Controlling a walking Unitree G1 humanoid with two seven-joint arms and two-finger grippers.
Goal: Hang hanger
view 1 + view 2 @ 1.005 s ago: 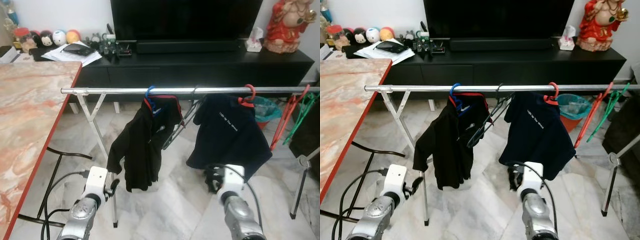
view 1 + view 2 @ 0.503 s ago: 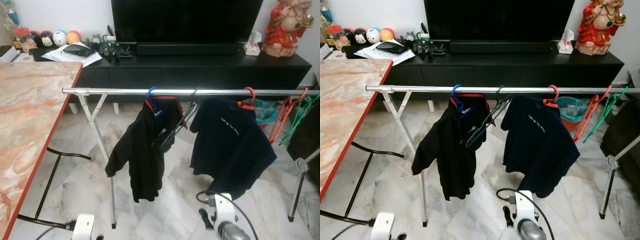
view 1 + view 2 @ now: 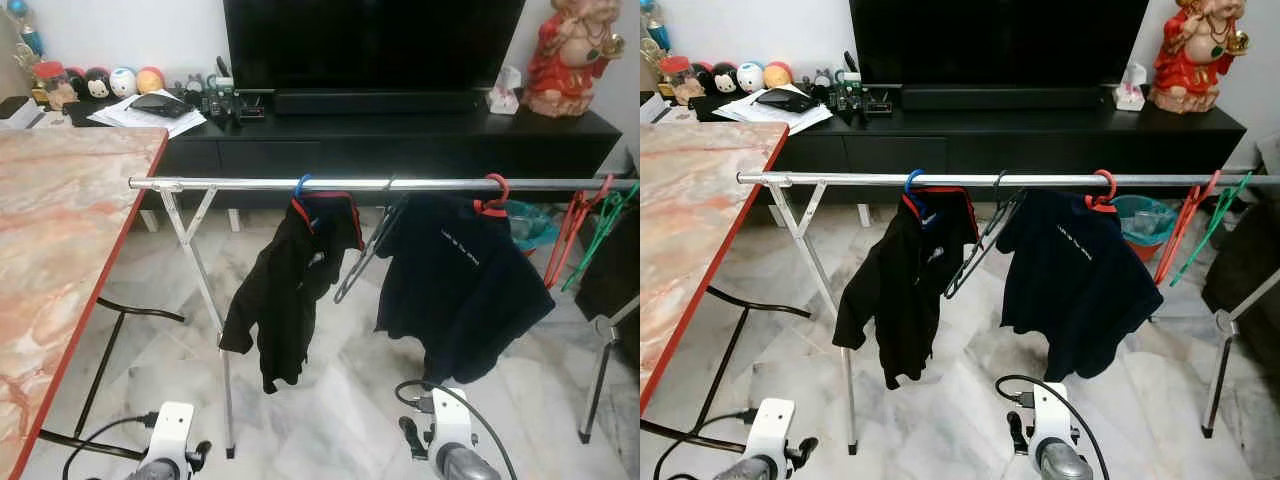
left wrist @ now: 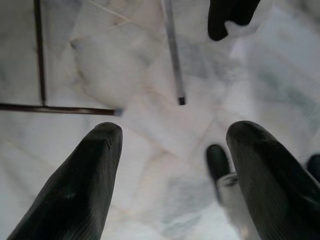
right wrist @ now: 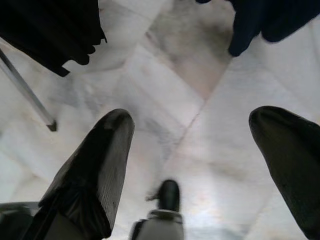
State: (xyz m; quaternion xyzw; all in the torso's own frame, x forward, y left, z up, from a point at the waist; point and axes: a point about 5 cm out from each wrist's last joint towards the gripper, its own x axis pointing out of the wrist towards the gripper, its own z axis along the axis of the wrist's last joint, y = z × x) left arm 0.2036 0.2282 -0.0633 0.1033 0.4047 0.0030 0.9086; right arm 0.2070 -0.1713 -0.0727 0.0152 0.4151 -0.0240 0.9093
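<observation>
Left eye view: both arms have dropped from mid-frame a second ago to the bottom edge, so the left gripper (image 4: 170, 170) and right gripper (image 5: 192, 165) now hang low over the floor with fingers spread apart and nothing between them. The empty grey hanger (image 3: 362, 262) sits at frame centre, hooked on the silver rail (image 3: 250, 184) between the black jacket (image 3: 290, 280) and the navy shirt (image 3: 460, 285). That suggests the hanging is done and the arms are retiring. Below lies a pale marble floor (image 3: 330, 400); a marble-topped table (image 3: 60, 230) fills the left edge, a black TV cabinet (image 3: 400, 130) crosses the top, and a red figurine (image 3: 565, 50) stands upper right.
</observation>
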